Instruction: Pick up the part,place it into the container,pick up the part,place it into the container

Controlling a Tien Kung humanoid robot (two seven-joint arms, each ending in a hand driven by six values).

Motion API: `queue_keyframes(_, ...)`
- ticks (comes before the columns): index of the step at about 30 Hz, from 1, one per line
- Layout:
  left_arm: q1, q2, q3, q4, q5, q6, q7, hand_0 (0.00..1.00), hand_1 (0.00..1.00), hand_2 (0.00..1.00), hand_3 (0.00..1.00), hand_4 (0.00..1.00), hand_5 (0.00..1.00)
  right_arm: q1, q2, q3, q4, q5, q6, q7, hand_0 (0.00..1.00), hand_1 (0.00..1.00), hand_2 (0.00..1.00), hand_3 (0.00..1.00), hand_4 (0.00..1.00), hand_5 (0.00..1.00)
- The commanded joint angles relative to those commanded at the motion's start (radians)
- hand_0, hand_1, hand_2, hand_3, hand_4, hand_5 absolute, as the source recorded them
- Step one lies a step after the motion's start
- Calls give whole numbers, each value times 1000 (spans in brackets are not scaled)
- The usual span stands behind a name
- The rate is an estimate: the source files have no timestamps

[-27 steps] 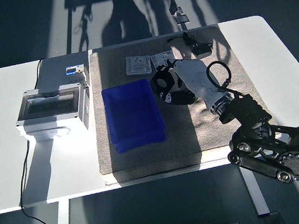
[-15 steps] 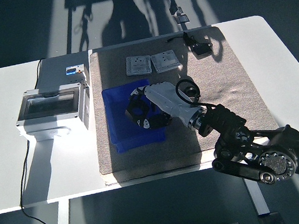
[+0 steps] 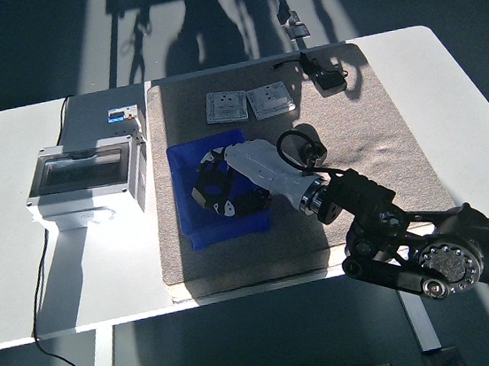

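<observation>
1. Overhead, the head view shows the right hand (image 3: pixel 218 189) curled over the blue container (image 3: pixel 191 167); whether its fingers pinch a part cannot be told.
2. Two flat square parts (image 3: pixel 225 106) lie on the grey mat (image 3: pixel 374 149) beyond the container; they look light, rigid and thin, probably best gripped by opposite edges.

right hand (image 3: pixel 223 188) moved left over blue container (image 3: pixel 198 229).

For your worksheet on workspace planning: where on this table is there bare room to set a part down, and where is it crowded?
Free: the mat right of the right hand, and the white table beyond. Crowded: the blue container under the hand, the two grey plates behind, the electrical box left.
</observation>
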Motion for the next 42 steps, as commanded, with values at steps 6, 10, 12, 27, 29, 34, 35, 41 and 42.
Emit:
queue_keyframes(6, 1, -2, -4, 0, 3, 1, -2, 668, 569, 636, 643, 642, 677, -2, 0, -2, 1, 0, 28, -13, 998, 895, 875, 855, 604, 243)
queue_keyframes(10, 3, -1, -7, 0, 5, 1, -3, 668, 571, 637, 642, 645, 678, -8, 1, 3, 1, 21, 34, -3, 998, 960, 914, 867, 596, 290)
queue_keyframes(12, 4, -1, -9, 0, 6, 1, -3, 668, 571, 637, 642, 645, 678, -11, 1, 6, 1, 36, 48, 5, 998, 960, 914, 867, 596, 290)
queue_keyframes(27, 6, -5, -5, 0, 0, 9, -10, 667, 567, 634, 642, 645, 675, -81, -37, 160, 9, 53, -169, -3, 998, 936, 926, 945, 629, 304)
queue_keyframes(29, 5, -6, -4, 0, 0, 9, -10, 667, 567, 634, 642, 645, 675, -98, -53, 204, 6, 24, -175, -45, 998, 936, 926, 945, 629, 304)
queue_keyframes(34, 9, -8, -4, 0, 3, 7, -8, 667, 569, 635, 644, 647, 677, -138, -79, 300, -8, -62, -84, -166, 998, 929, 934, 955, 833, 388)
queue_keyframes(35, 9, -9, -5, 0, 3, 7, -8, 667, 569, 635, 644, 647, 677, -145, -81, 314, -11, -80, -62, -191, 998, 929, 934, 955, 833, 388)
queue_keyframes(41, 12, -14, -3, 0, 2, 6, -7, 667, 569, 637, 643, 647, 677, -172, -81, 359, -18, -160, 45, -310, 998, 953, 982, 968, 902, 439)
queue_keyframes(42, 12, -15, -3, 0, 1, 6, -7, 667, 569, 637, 643, 647, 677, -174, -81, 363, -18, -167, 53, -320, 998, 953, 982, 968, 902, 439)
